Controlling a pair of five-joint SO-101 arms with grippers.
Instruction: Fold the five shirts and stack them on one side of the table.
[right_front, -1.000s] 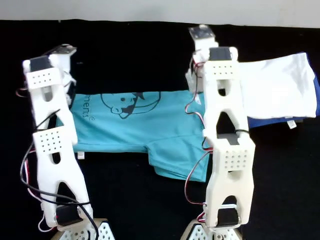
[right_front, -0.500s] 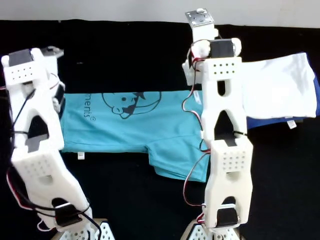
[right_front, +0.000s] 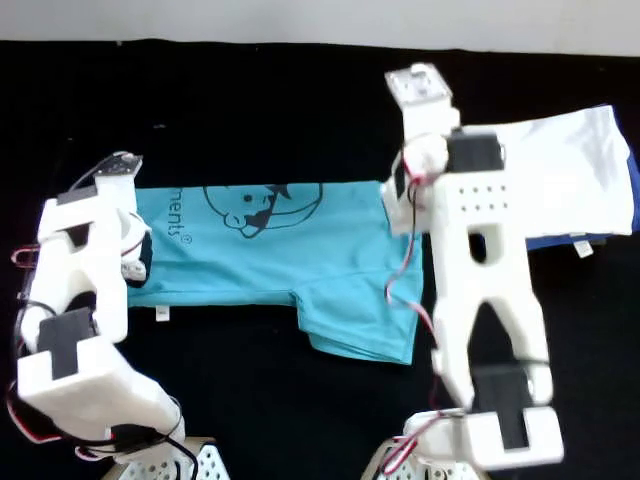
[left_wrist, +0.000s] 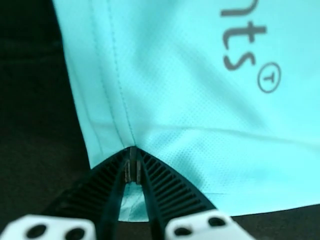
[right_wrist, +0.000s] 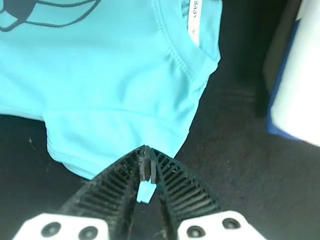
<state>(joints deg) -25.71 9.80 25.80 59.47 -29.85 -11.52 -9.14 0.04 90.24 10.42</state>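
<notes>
High view: teal shirt (right_front: 270, 250) near folded shirts (right_front: 560, 180)

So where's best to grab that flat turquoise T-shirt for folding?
Probably by its edges, since the turquoise T-shirt lies flat: the stitched hem at one end, the edge beside the collar at the other, each approached from outside, as the left gripper and right gripper do.

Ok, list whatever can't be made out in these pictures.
- High view: right arm covers the collar of the teal shirt and part of the white shirt.
- High view: blue shirt lies mostly under the white one; any more beneath cannot be told.
- Left wrist view: the print is cut off by the edge.
</notes>
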